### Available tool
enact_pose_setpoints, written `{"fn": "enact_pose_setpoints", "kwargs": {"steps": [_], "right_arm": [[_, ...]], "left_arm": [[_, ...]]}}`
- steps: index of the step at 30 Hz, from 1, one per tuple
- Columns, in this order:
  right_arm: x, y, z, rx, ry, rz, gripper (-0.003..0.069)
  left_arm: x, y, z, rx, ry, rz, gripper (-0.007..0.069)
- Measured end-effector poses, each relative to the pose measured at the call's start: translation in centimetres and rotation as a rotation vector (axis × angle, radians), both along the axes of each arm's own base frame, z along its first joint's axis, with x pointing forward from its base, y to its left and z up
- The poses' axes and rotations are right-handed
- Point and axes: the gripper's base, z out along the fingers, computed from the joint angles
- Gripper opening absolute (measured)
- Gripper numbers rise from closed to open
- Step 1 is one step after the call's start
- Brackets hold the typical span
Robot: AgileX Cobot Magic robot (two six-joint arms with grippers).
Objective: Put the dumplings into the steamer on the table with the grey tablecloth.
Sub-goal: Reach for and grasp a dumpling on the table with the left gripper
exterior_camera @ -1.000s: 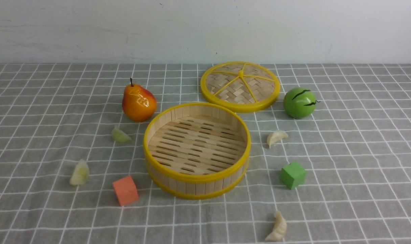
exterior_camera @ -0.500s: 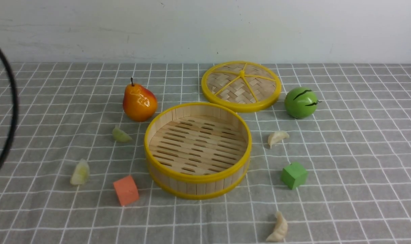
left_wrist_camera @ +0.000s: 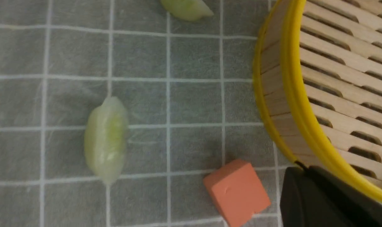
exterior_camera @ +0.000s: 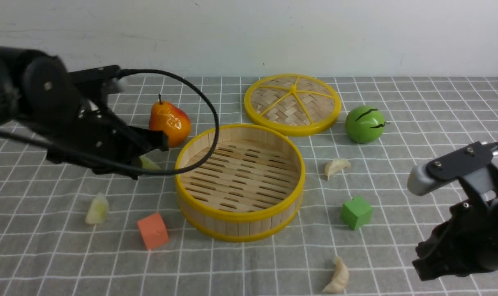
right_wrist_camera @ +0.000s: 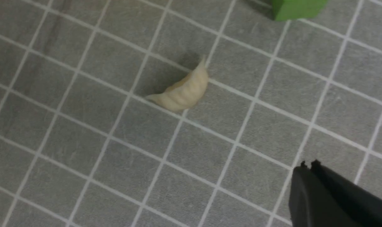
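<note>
Over the left side of the worktop (exterior_camera: pixel 47 255), beside the steamer (exterior_camera: pixel 238 216), my left end effector (left_wrist_camera: pixel 299 168) has swung into view where a moment ago only its cable showed. Its jaws, half apart until just now, have clenched on nothing. My right end effector (right_wrist_camera: pixel 308 165) has come in too, low on the right, clenched and empty, near the closest cream dumpling (right_wrist_camera: pixel 183 91). Nothing is carried yet, so I judge this the start of the reach, and both would have to spread again before any pick. All four dumplings lie on the grey tablecloth (exterior_camera: pixel 429 115), outside the steamer. One green dumpling (exterior_camera: pixel 97 209) lies near the orange cube (exterior_camera: pixel 152 231). A second green dumpling (exterior_camera: pixel 150 164) is half hidden under my left arm by the pear (exterior_camera: pixel 169 123). The further cream dumpling (exterior_camera: pixel 336 166) sits right of the steamer. I also count one empty steamer, one woven lid (exterior_camera: pixel 292 102), one pear, one green round fruit (exterior_camera: pixel 364 124), one orange cube and one green cube (exterior_camera: pixel 356 211).
</note>
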Motion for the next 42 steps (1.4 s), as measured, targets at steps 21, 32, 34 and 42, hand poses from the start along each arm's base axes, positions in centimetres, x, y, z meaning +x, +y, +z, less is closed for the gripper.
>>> {"fn": "enact_pose_setpoints", "kwargs": {"steps": [21, 32, 34, 42], "right_arm": [[0.1, 0.4, 0.2, -0.006, -0.041, 0.052, -0.0003], [0.1, 0.6, 0.3, 0.036, -0.037, 0.033, -0.0001], [0.1, 0.7, 0.4, 0.047, -0.041, 0.027, -0.0001], [0.1, 0.9, 0.5, 0.083, -0.036, 0.011, 0.0001]], "left_arm": [[3.2, -9.6, -6.3, 0.125, 0.182, -0.255, -0.0014], [8.5, -2.4, -2.1, 0.108, -0.006, 0.157, -0.0001], [9.6, -0.5, -2.4, 0.052, -0.035, 0.244, 0.0055], [12.0, 1.0, -6.8, 0.021, -0.029, 0.285, 0.0456]]}}
